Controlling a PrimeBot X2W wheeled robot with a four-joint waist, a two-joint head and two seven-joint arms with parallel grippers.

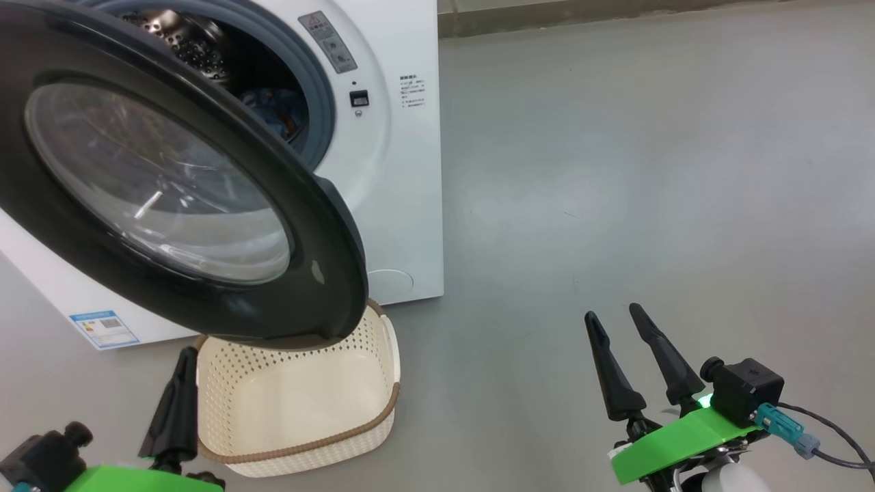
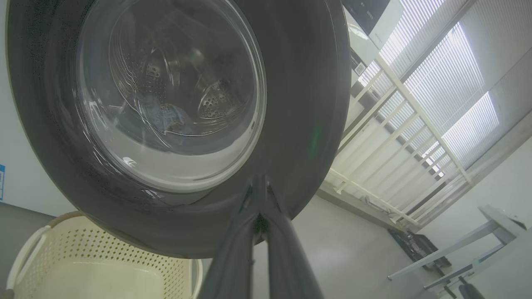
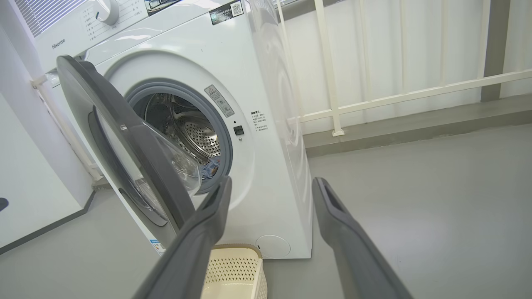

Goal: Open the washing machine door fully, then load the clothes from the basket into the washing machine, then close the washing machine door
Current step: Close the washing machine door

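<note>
Down left, the left gripper (image 1: 186,357) has its dark tapered fingers pressed together beside the perforated cream basket (image 1: 307,372); the right gripper (image 1: 614,314) is spread, empty. The glossy black-rimmed washing machine door (image 1: 321,225) stands swung open; the clothes (image 1: 273,113) lie in the steel drum of the washing machine (image 1: 403,171). Smooth grey floor (image 1: 615,171), white railing (image 3: 415,95)

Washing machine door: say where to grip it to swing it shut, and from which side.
Probably the black rim of the washing machine door at its free edge, from the outer face, with the left gripper just below. The bulging glass offers no hold; the rim juts above the basket.
</note>
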